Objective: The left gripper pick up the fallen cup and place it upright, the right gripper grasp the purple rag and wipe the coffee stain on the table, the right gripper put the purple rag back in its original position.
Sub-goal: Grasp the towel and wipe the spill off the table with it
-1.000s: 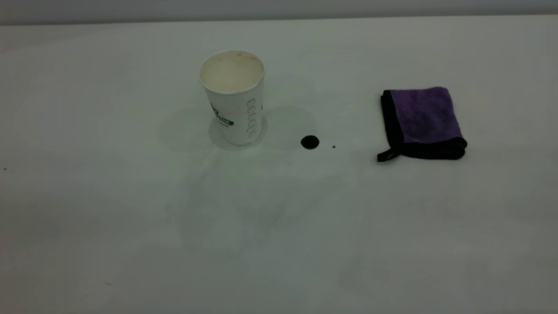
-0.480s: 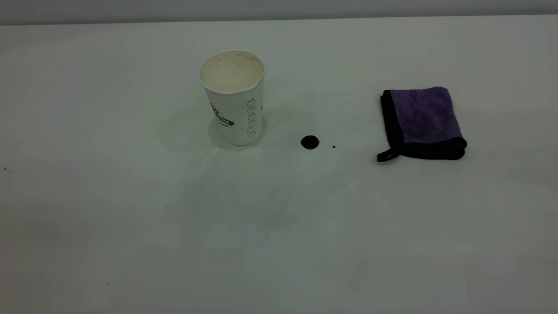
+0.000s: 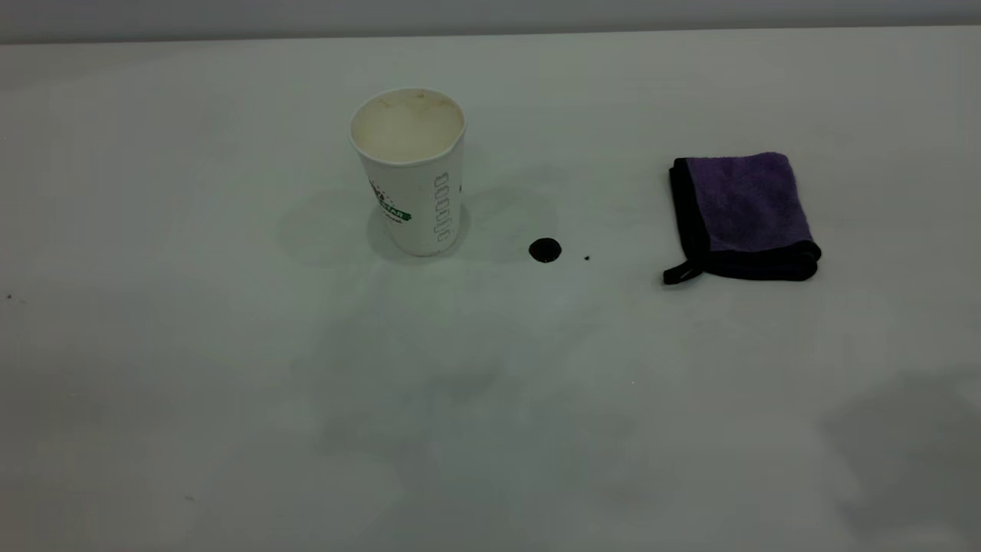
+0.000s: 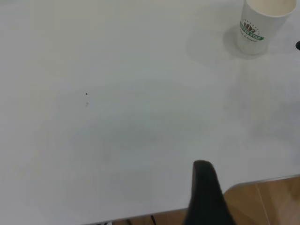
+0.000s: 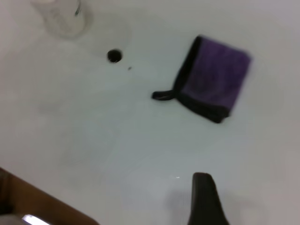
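Reaching for the rag (image 3: 747,215) comes next, we judge, since the cup (image 3: 410,172) stands upright toward the far edge: we should come straight down on its fold. Only one black finger of the right gripper (image 5: 206,199) shows, perhaps above the near edge; its opening we cannot tell. Beyond, the stain (image 3: 545,250) lies between cup and rag on the table (image 3: 230,422).
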Controlling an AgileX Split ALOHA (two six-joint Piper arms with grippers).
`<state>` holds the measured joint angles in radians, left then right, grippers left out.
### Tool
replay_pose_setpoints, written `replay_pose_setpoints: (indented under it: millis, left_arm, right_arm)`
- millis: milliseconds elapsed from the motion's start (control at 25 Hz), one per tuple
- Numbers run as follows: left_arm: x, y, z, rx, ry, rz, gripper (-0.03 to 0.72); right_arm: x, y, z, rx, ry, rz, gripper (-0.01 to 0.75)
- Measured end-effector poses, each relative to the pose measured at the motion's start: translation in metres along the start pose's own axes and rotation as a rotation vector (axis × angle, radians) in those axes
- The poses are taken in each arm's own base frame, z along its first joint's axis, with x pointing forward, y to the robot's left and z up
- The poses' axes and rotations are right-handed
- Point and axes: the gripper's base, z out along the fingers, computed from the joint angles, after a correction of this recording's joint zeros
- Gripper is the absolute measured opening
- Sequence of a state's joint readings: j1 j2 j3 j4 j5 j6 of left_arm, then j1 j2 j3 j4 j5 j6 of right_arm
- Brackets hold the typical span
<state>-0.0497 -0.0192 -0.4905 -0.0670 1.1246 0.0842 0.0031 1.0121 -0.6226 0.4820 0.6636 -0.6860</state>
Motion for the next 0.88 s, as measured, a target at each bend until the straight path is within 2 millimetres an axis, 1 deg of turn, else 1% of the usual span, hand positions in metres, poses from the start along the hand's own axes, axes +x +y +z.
replay_pose_setpoints:
  millis: [80, 240, 360, 640, 800, 880]
  left_arm:
    - [0.000, 0.000, 0.000, 0.000, 0.001, 0.000, 0.550]
    - [0.000, 0.000, 0.000, 0.001, 0.001, 0.000, 0.548]
    - [0.000, 0.000, 0.000, 0.001, 0.001, 0.000, 0.549]
    - [0.000, 0.000, 0.000, 0.001, 0.002, 0.000, 0.549]
    - [0.000, 0.000, 0.000, 0.001, 0.002, 0.000, 0.549]
    - [0.000, 0.000, 0.000, 0.001, 0.002, 0.000, 0.549]
  right_arm:
    - [-0.003, -0.006, 0.028, -0.036, 0.054, -0.002, 0.524]
    - [-0.009, -0.003, 0.080, -0.078, 0.123, -0.063, 0.524]
    - [-0.008, -0.003, 0.121, -0.092, 0.206, -0.082, 0.524]
    - [-0.007, -0.021, 0.210, -0.087, 0.339, -0.079, 0.524]
    - [-0.010, -0.032, 0.256, -0.081, 0.377, -0.072, 0.524]
    - [-0.012, -0.037, 0.273, -0.077, 0.383, -0.079, 0.524]
